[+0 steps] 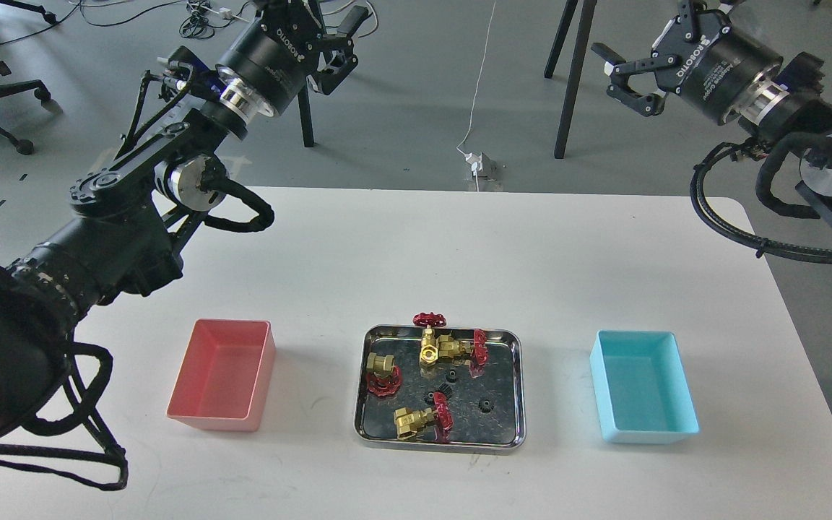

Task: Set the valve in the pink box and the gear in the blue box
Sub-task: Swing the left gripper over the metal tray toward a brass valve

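Observation:
Several brass valves with red handwheels lie in a shiny steel tray (439, 441) at the table's front middle, among them a valve (381, 370) on the left, another valve (417, 422) at the front and one standing upright (427, 345) at the back. Three tiny black gears lie between them: a gear (451, 375), a second (439, 396) and a third (485, 406). The pink box (215, 417) stands left of the tray, with nothing in it. The blue box (648, 435) stands right of it, also holding nothing. My left gripper (347, 49) hangs open high beyond the table's far left. My right gripper (617, 76) hangs open high at the far right.
Chair and stand legs (573, 79) and a white cable with a plug (475, 162) are on the floor behind the white table (459, 253). My right arm's cable loop (734, 224) hangs over the table's far right corner.

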### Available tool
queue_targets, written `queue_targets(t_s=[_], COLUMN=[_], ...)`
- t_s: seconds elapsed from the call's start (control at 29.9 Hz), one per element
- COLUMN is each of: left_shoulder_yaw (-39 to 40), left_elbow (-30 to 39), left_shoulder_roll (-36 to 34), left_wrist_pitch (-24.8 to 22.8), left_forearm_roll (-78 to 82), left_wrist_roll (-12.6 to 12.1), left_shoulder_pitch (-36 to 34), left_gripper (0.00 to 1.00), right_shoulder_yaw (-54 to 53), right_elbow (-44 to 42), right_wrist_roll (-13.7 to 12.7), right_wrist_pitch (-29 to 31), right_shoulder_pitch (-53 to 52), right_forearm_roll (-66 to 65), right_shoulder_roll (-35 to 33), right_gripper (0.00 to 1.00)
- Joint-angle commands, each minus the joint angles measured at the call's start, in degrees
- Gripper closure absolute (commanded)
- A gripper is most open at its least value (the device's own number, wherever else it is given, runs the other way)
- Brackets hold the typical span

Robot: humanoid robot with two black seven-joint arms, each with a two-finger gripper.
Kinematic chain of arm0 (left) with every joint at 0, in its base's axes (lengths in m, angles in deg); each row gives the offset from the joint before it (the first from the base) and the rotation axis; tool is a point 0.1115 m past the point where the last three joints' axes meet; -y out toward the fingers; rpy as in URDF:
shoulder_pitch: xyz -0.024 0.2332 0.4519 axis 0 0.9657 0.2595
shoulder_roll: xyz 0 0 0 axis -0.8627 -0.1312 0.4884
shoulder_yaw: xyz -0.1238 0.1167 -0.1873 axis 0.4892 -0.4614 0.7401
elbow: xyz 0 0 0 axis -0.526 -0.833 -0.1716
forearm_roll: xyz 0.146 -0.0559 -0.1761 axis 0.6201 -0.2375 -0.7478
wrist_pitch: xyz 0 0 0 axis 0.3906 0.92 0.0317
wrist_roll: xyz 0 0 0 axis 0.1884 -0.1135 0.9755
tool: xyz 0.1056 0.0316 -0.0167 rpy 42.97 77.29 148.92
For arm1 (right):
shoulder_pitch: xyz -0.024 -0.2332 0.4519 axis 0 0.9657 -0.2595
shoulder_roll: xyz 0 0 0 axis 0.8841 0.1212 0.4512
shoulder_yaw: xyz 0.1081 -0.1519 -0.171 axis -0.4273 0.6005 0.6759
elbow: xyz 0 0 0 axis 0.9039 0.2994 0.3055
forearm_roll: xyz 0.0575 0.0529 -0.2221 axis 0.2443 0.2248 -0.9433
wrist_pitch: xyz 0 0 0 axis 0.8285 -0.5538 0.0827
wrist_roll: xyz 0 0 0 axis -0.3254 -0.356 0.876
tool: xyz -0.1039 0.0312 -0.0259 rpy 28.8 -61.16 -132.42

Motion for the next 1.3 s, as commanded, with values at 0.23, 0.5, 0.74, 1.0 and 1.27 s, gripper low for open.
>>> queue_targets(t_s=[0.23,0.5,0.74,1.0,1.27], left_shoulder_yaw=[6.89,16.30,-0.14,-57.12,-86.75], left_elbow=[-0.61,8.15,23.28,35.93,48.08], left_shoulder_roll=[-0.47,0.67,-10.74,-14.01,-11.82], left_wrist_pitch=[0.01,0.01,0.01,12.00,29.47], left_forearm_roll=[-5.19,-7.14,7.70,25.44,46.99], left_wrist_roll=[0.00,0.00,0.00,0.00,0.00], left_shoulder_pitch=[1.30,2.80,-8.77,-40.42,-49.94], left_gripper=[0.00,0.00,0.00,0.00,0.01], right_shoulder_yaw=[-3.70,-5.02,-5.02,-5.02,-4.58], right_elbow=[-2.31,-3.28,-3.02,-3.02,-2.58], right_wrist_roll=[-0.11,-0.11,-0.37,-0.46,-0.99], right_wrist_pitch=[0.00,0.00,0.00,0.00,-1.27], right_shoulder_pitch=[2.40,2.49,3.55,5.04,-0.31], right_forearm_roll=[6.65,11.94,11.94,11.94,11.68], right_shoulder_roll=[0.36,-0.78,-3.41,-3.86,-1.23], right_gripper=[0.00,0.00,0.00,0.00,0.00])
